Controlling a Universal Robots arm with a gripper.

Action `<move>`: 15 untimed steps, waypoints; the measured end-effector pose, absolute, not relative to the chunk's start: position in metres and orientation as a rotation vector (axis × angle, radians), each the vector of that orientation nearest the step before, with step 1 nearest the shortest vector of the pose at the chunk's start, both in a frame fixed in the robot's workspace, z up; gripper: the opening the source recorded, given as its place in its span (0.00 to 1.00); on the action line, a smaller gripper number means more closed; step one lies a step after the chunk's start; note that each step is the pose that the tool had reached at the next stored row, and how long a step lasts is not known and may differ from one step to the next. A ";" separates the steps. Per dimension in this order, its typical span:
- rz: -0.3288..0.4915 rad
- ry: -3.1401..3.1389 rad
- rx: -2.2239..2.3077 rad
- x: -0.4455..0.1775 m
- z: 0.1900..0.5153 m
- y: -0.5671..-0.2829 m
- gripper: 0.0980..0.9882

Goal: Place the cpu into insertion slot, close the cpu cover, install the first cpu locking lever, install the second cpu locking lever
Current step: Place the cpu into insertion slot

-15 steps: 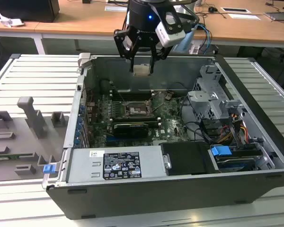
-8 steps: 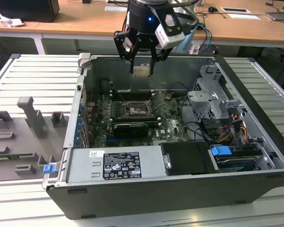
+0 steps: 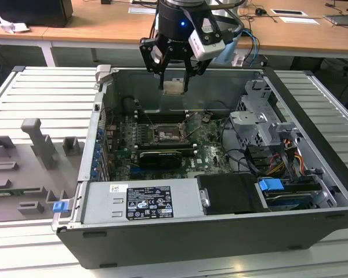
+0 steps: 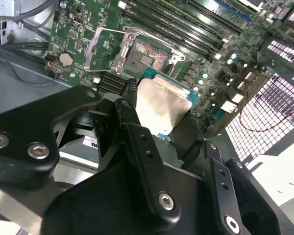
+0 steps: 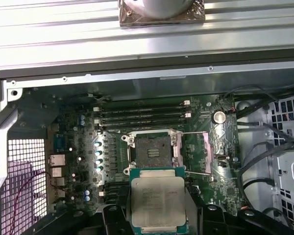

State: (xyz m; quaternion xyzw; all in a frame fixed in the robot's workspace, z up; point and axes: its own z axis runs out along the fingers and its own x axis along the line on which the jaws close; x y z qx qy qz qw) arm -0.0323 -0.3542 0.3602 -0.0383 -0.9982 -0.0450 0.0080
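My gripper (image 3: pixel 174 86) hangs over the back of the open computer case (image 3: pixel 313 145), above the green motherboard (image 3: pixel 206 147). It is shut on the cpu (image 3: pixel 174 87), a flat silvery square chip held by its edges. In both wrist views the cpu (image 4: pixel 161 105) (image 5: pixel 158 198) sits between the black fingers (image 4: pixel 137 142), raised above and off to one side of the insertion slot (image 4: pixel 144 55) (image 5: pixel 151 151). The slot's dark recess lies bare. The cpu cover (image 4: pixel 104 46) (image 5: pixel 198 152) is swung open beside the slot, with thin lever wires standing free around it.
Long memory slots (image 5: pixel 142 115) run alongside the socket. A black card (image 3: pixel 159 157) and the grey power supply (image 3: pixel 139 200) lie toward the front of the case, and a drive cage (image 3: pixel 261 124) with loose cables stands at the exterior view's right. A grey fixture tray (image 3: pixel 35 162) sits outside, to the left.
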 end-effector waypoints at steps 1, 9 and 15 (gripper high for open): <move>-0.141 -3.120 -0.131 -0.032 0.360 -0.354 0.49; -0.141 -3.118 -0.212 -0.032 0.360 -0.354 0.49; -0.142 -3.116 -0.261 -0.032 0.360 -0.354 0.49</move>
